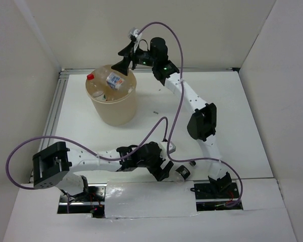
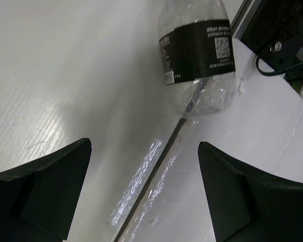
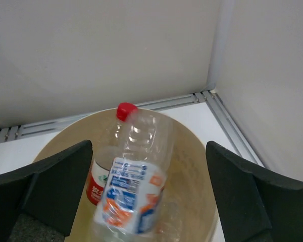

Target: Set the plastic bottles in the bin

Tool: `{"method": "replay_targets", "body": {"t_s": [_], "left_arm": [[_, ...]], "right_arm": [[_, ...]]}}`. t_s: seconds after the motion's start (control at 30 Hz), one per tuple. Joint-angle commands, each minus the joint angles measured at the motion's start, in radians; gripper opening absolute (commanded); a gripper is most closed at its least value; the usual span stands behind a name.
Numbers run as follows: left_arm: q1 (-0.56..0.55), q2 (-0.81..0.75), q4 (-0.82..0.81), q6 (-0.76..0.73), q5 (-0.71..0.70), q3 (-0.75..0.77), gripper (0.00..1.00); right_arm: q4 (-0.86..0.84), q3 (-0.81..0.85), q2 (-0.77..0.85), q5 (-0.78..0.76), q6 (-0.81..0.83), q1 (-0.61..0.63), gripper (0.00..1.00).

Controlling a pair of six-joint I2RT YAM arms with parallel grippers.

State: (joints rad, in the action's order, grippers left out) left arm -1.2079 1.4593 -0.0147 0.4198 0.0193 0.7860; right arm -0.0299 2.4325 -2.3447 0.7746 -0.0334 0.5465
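Note:
The bin (image 1: 122, 112) is a tan bucket at the back of the table. My right gripper (image 1: 124, 58) hangs open above its rim. In the right wrist view a clear bottle with a blue and orange label (image 3: 136, 186) shows blurred inside the bin (image 3: 202, 176), free between the spread fingers of the right gripper (image 3: 149, 151). A red-labelled bottle (image 3: 97, 184) lies beside it. My left gripper (image 2: 144, 146) is open and empty low over the table. A clear bottle with a black label (image 2: 199, 50) lies just beyond its fingertips, near the arm bases (image 1: 183, 172).
Aluminium rails (image 1: 55, 108) run along the left and back table edges, with white walls behind. A seam (image 2: 156, 166) crosses the table under the left gripper. The right arm's base and cables (image 1: 219, 190) sit close to the black-labelled bottle.

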Motion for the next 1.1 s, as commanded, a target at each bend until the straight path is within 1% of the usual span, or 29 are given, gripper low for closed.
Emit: {"method": "replay_targets", "body": {"t_s": [0.0,0.1,0.13,0.17,0.2,0.23,0.27,0.3,0.33,0.37,0.4,0.43,0.47,0.57,0.6,0.63,0.7,0.73,0.83,0.87,0.9,0.97,1.0,1.03,1.07], "left_arm": [[-0.005,0.056,-0.044,-0.042,-0.013,0.11,1.0],[-0.005,0.108,-0.044,-0.07,0.027,0.18,1.0],[-0.005,0.14,-0.044,-0.084,0.045,0.196,1.0],[-0.005,0.156,-0.044,-0.095,0.056,0.211,1.0],[-0.005,0.171,-0.044,-0.095,0.067,0.24,1.0],[-0.005,0.185,-0.034,-0.105,0.067,0.254,1.0],[-0.005,0.211,-0.034,-0.114,0.086,0.266,1.0],[-0.005,0.225,-0.034,-0.115,0.099,0.286,1.0],[-0.005,0.237,-0.034,-0.124,0.109,0.297,1.0],[-0.005,0.252,-0.025,-0.124,0.11,0.309,1.0],[-0.005,0.306,-0.016,-0.133,0.128,0.332,1.0],[-0.005,0.306,-0.004,-0.133,0.128,0.343,1.0],[-0.005,0.34,-0.004,-0.133,0.146,0.355,1.0],[-0.015,0.378,0.007,-0.133,0.171,0.355,1.0],[-0.015,0.389,0.019,-0.133,0.185,0.366,0.96],[-0.015,0.412,0.028,-0.133,0.185,0.375,0.92],[-0.015,0.433,0.067,-0.133,0.195,0.394,0.84],[-0.015,0.443,0.079,-0.133,0.195,0.409,0.72],[-0.015,0.454,0.114,-0.133,0.171,0.418,0.46],[-0.015,0.441,0.114,-0.133,0.15,0.418,0.22],[-0.015,0.411,0.125,-0.133,0.093,0.418,0.15],[-0.015,0.371,0.168,-0.157,0.032,0.446,0.13],[0.014,0.351,0.188,-0.167,0.003,0.462,0.13],[0.033,0.301,0.206,-0.185,-0.049,0.478,0.12],[0.054,0.273,0.219,-0.185,-0.074,0.505,0.11]], "right_arm": [[0.002,0.02,0.132,-0.029,-0.011,-0.048,1.0],[0.086,-0.027,0.211,-0.054,0.047,-0.131,1.0],[0.131,-0.065,0.278,-0.054,0.068,-0.161,1.0],[0.146,-0.169,0.316,-0.054,0.078,-0.195,1.0],[0.157,-0.231,0.355,-0.045,0.078,-0.273,1.0],[0.18,-0.292,0.392,-0.031,0.09,-0.316,1.0],[0.191,-0.417,0.469,-0.031,0.111,-0.359,1.0],[0.2,-0.481,0.507,-0.011,0.124,-0.443,1.0],[0.226,-0.54,0.578,0.003,0.147,-0.485,1.0],[0.241,-0.596,0.611,0.015,0.158,-0.528,1.0],[0.267,-0.744,0.669,0.038,0.167,-0.648,1.0],[0.268,-0.745,0.67,0.054,0.167,-0.649,1.0],[0.278,-0.826,0.721,0.072,0.167,-0.728,1.0],[0.312,-0.923,0.798,0.14,0.167,-0.831,0.99],[0.321,-0.973,0.814,0.155,0.167,-0.858,0.99],[0.331,-0.996,0.826,0.169,0.179,-0.906,0.96],[0.358,-1.055,0.86,0.212,0.19,-0.962,0.94],[0.358,-1.073,0.869,0.222,0.19,-0.977,0.94],[0.381,-1.138,0.903,0.264,0.202,-1.028,0.88],[0.39,-1.151,0.903,0.293,0.216,-1.037,0.85],[0.424,-1.161,0.913,0.302,0.255,-1.037,0.83],[0.481,-1.17,0.923,0.319,0.321,-1.037,0.75],[0.514,-1.17,0.923,0.34,0.36,-1.037,0.71],[0.585,-1.181,0.923,0.353,0.442,-1.037,0.53],[0.619,-1.181,0.923,0.353,0.479,-1.037,0.42]]}}
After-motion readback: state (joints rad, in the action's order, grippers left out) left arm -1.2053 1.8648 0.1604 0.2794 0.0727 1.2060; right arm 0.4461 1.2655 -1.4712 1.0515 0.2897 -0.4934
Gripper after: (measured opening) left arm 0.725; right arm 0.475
